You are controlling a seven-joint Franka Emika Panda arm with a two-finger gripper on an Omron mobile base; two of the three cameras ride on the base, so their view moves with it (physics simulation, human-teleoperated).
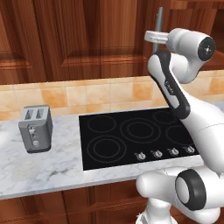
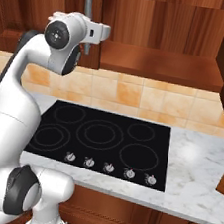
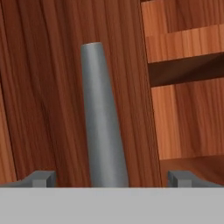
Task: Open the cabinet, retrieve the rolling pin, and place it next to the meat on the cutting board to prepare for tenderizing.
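— What sits closest to you?

— Fingertips [image 3: 41, 178] of mine, two dark tips at the bottom of the hand view, spread wide with nothing pinched between them. So my gripper [image 3: 111, 179] is fully parted.

— And between the tips?

— Centred in that gap, just ahead, runs the grey bar handle [image 3: 101, 122] of the cabinet [image 3: 52, 87]. It rises straight away from me. My fingers don't touch it yet.

— Behind the handle?

— Directly behind it, the dark reddish door panel. Off to one side of the door edge, past my other tip, I see lighter wood shelving inside.

— Below you?

— Well beneath my hand lies the black stovetop [image 2: 105, 138] set in a marble counter [image 2: 197, 165]. Far off to my left on that counter stands a toaster [image 1: 36, 129]. Tan tiles [image 1: 87, 94] line the wall between counter and cabinet.
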